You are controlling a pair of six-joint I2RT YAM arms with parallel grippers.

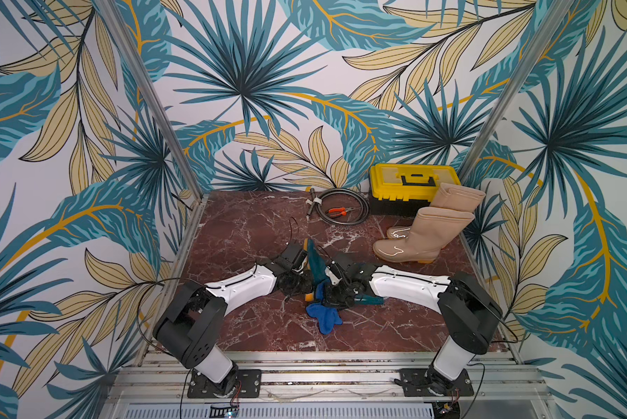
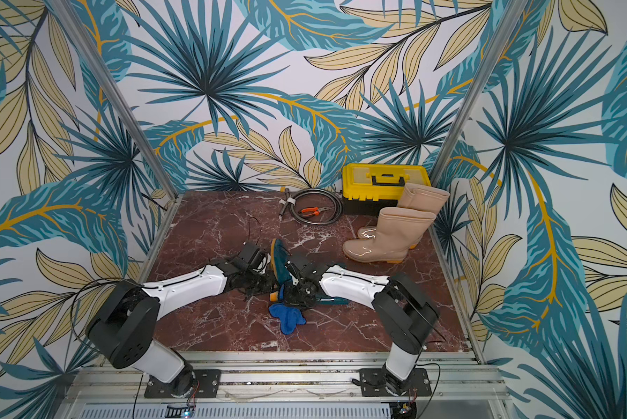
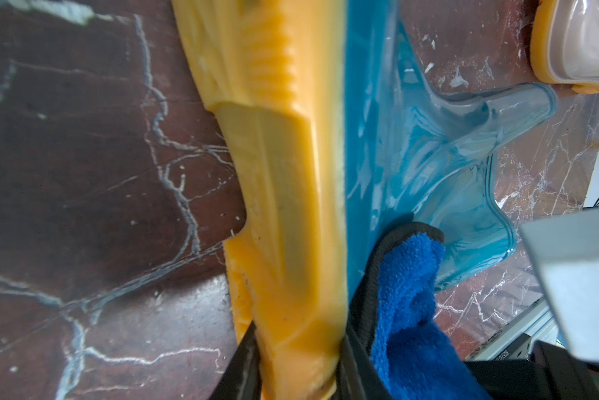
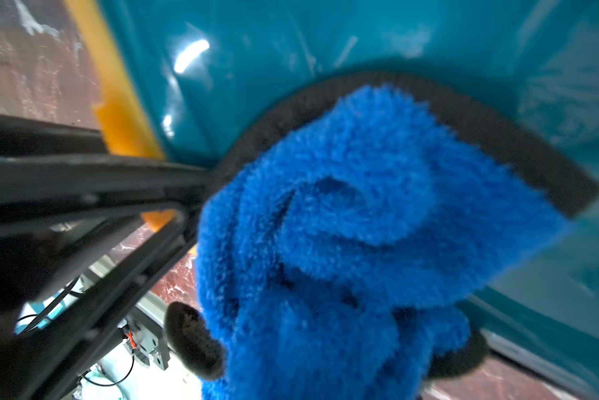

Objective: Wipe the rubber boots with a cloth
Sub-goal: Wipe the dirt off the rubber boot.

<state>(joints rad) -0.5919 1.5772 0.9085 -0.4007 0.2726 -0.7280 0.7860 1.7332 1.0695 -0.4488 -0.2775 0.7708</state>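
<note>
With the left hand point(image 3: 298, 349) clamped on the orange sole point(image 3: 277, 173) of the teal boot point(image 1: 316, 266) lying mid-tabletop point(image 1: 246, 225) and the right hand point(image 4: 329, 349) clamped on the cloth point(image 4: 360, 207) against its upper, firm overlapping strokes are advised.

We read no text, label, brand or number anywhere; small white print on a black part point(image 3: 504, 356), well aside of the jaws in the left wrist view, was too blurred.
</note>
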